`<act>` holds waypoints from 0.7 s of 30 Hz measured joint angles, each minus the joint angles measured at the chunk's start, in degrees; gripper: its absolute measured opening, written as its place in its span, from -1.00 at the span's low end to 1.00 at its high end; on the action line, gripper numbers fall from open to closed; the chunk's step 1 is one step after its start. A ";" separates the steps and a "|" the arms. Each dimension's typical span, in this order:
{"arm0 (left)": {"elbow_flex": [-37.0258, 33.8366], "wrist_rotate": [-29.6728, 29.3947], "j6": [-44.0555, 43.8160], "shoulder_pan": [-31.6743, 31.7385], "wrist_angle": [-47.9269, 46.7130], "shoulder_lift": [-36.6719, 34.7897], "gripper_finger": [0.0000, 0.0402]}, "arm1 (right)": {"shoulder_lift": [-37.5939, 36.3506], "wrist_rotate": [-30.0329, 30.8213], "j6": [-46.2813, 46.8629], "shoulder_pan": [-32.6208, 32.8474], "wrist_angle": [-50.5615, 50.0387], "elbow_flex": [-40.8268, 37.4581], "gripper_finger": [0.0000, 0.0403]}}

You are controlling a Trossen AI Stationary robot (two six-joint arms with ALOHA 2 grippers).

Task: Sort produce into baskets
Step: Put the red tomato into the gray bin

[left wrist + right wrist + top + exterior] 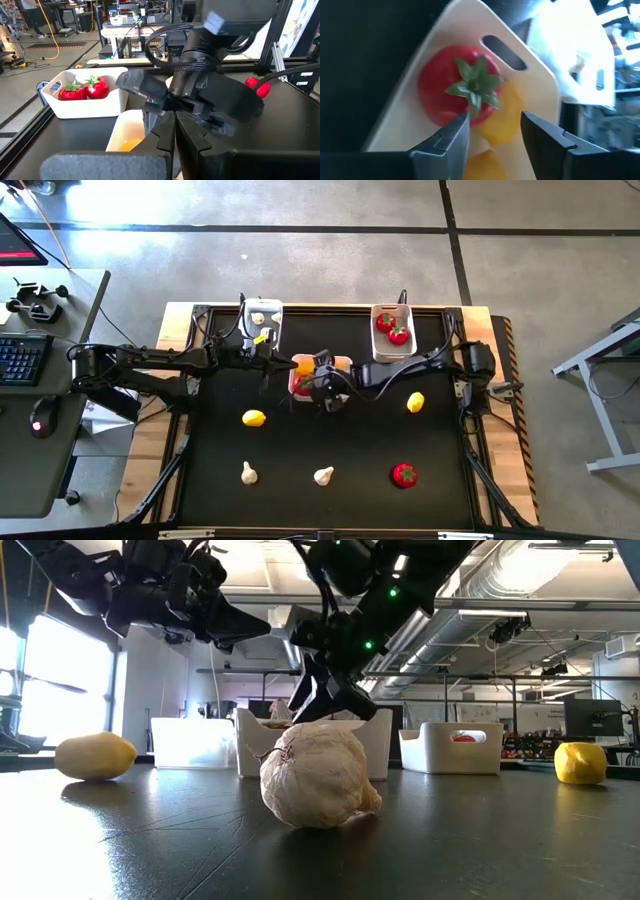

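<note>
2 red round toy fruits (391,329) are already sorted into the right white plastic bin (378,350). The right gripper (492,131), fingers parted and empty, is held over the middle bin (540,75), where a red fruit (452,90) is mixed with yellow pieces (502,122). 5 pieces are left on the black table (330,435).

arms: black, jointed | cables: black loops | right claw (492,132): dark fingers

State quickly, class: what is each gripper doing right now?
Left gripper: shut, holding nothing visible, beside the middle basket.
Right gripper: open, empty, over the tomato in that basket.
</note>
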 joint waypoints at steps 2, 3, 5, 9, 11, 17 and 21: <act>0.00 0.00 0.00 0.00 0.00 0.00 -1.00 | 0.00 -3.41 -0.09 -0.55 -0.84 0.00 -0.23; 0.00 0.00 0.00 0.00 0.00 0.00 -1.00 | 0.00 -4.83 -0.32 -0.71 -1.23 0.00 -0.25; 0.00 0.00 0.00 0.00 0.01 0.00 -1.00 | 0.00 -5.52 -0.47 -0.97 -1.34 0.00 -0.27; 0.00 -0.01 0.00 0.00 0.00 0.00 -1.00 | 0.00 -5.52 -2.02 -1.47 -0.87 0.00 -0.27; 0.00 0.00 0.00 0.00 0.00 0.00 -1.00 | 0.00 -5.50 -3.11 -1.76 -0.42 0.00 -0.28; 0.00 -0.01 0.00 0.00 0.00 0.00 -1.00 | 0.02 -5.56 -3.80 -2.79 0.57 0.00 -0.38; 0.00 0.00 0.00 0.00 0.00 0.00 -1.00 | 0.02 -7.60 -3.60 -3.18 0.44 0.00 -0.51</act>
